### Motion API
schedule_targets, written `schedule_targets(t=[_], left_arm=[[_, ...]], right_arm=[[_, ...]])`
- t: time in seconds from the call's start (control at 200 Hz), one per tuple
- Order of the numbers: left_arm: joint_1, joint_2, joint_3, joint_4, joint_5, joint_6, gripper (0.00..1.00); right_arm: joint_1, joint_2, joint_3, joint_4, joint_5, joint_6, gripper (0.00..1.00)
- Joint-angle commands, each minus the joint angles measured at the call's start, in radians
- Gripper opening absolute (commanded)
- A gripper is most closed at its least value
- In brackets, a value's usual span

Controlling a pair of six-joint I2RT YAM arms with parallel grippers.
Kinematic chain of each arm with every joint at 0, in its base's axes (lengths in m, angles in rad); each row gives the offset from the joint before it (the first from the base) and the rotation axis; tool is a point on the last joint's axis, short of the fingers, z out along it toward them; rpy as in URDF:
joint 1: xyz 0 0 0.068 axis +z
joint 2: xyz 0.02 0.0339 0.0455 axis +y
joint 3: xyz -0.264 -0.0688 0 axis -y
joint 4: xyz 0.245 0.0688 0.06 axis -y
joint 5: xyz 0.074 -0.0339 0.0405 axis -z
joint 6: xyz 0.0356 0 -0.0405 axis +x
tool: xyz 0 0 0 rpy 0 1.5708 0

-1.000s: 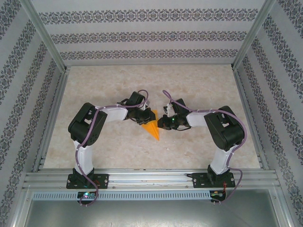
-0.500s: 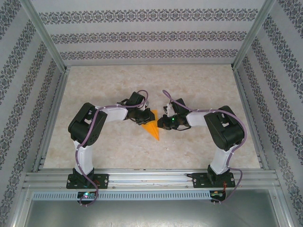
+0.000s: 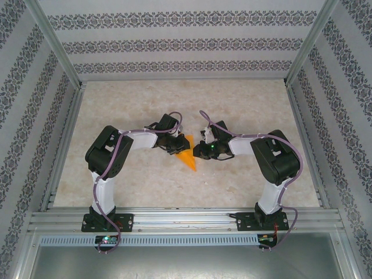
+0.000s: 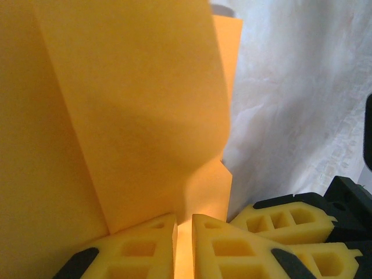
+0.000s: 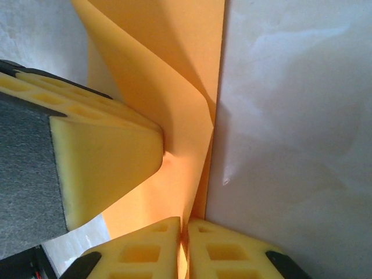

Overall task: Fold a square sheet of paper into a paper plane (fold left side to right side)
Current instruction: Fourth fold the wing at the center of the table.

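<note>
There is one orange paper (image 3: 187, 158) (folded to a point), one counter (image 3: 244, 104), two arms, the left arm (image 3: 107, 157) and right arm (image 3: 276, 157), and two pincers, the left pincer (image 4: 184, 224) and right pincer (image 5: 183, 224), each with two yellow fingers (image 4: 139, 250).

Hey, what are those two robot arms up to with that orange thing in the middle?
They are folding a piece of orange paper on the table. It is already creased into a pointed shape, with its tip toward the arm bases. The left gripper and the right gripper are both pinched shut on the paper, close together and from opposite sides. Up close, layered flaps and creases show.
</note>
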Motion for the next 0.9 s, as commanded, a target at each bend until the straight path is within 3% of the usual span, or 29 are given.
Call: schedule_targets(t=[0.0, 0.235, 0.465, 0.55, 0.7, 0.894], left_arm=[[-0.007, 0.018, -0.034, -0.023, -0.033, 0.027, 0.16], [-0.007, 0.022, -0.048, -0.019, -0.035, 0.029, 0.16], [-0.008, 0.021, -0.049, -0.019, -0.035, 0.030, 0.16], [-0.007, 0.020, -0.050, -0.020, -0.035, 0.029, 0.16], [-0.006, 0.020, -0.050, -0.018, -0.035, 0.028, 0.16], [-0.008, 0.018, -0.052, -0.015, -0.039, 0.027, 0.16]], right_arm=[[0.009, 0.036, -0.029, -0.063, 0.062, -0.002, 0.17], [-0.027, -0.082, -0.004, -0.063, 0.012, 0.025, 0.29], [-0.065, -0.196, -0.033, -0.116, -0.015, 0.017, 0.33], [-0.063, -0.226, -0.062, -0.107, -0.060, 0.034, 0.26], [-0.032, -0.243, -0.113, -0.062, -0.145, 0.078, 0.05], [0.036, -0.214, -0.131, -0.008, -0.173, 0.118, 0.03]])
